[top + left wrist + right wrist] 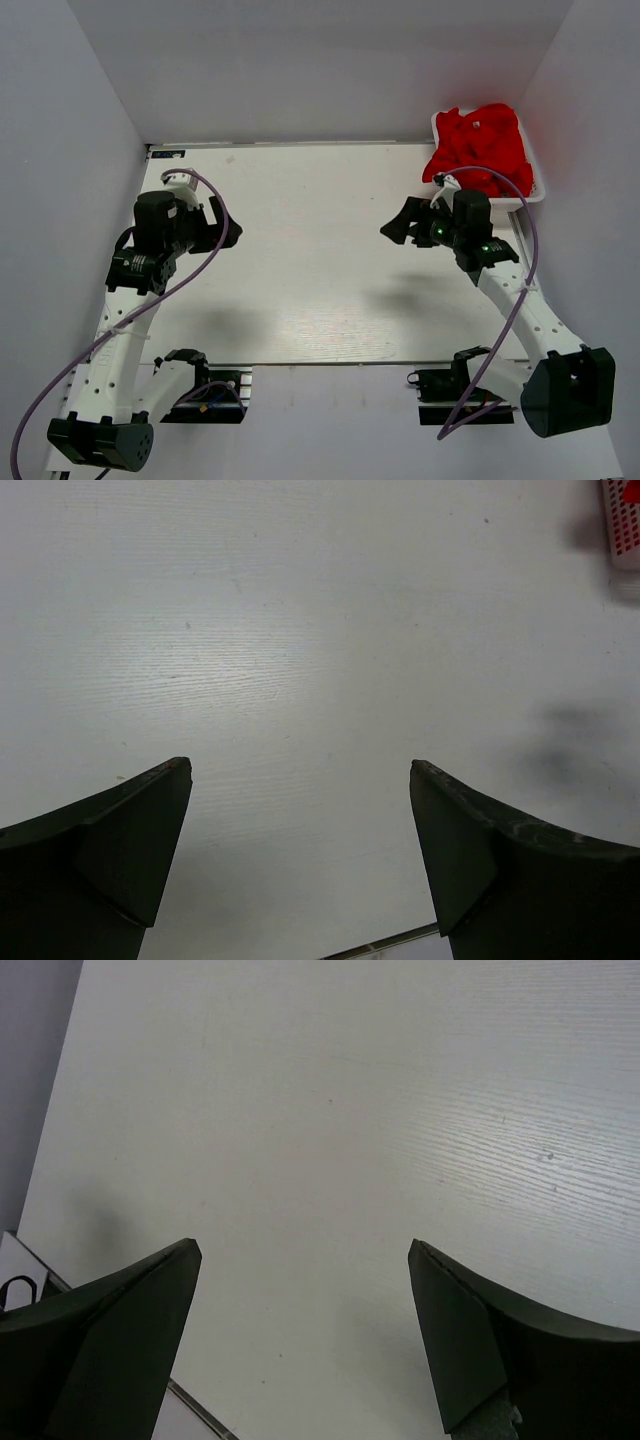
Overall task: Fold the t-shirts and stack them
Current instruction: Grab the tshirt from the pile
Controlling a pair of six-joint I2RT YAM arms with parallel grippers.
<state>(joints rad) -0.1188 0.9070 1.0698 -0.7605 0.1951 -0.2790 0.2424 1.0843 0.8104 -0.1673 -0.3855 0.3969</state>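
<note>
a: overhead view?
b: red t-shirts point(480, 150) heaped in one basket point(533, 192), table's point(320, 270) far right corner; number unclear.
a: wrist views?
b: left gripper point(300, 770) and right gripper point(305, 1250), both spread wide, holding nothing.

Both raised, the left tool point(300, 766) and right tool point(304, 1247) gape wide.

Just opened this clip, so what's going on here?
Nothing is being handled yet. The red t-shirts lie heaped in the white basket at the far right corner of the table. Both arms hover above the tabletop, with the left gripper and the right gripper open and empty. The right arm is nearer the basket. No shirt is folded or stacked.
</note>
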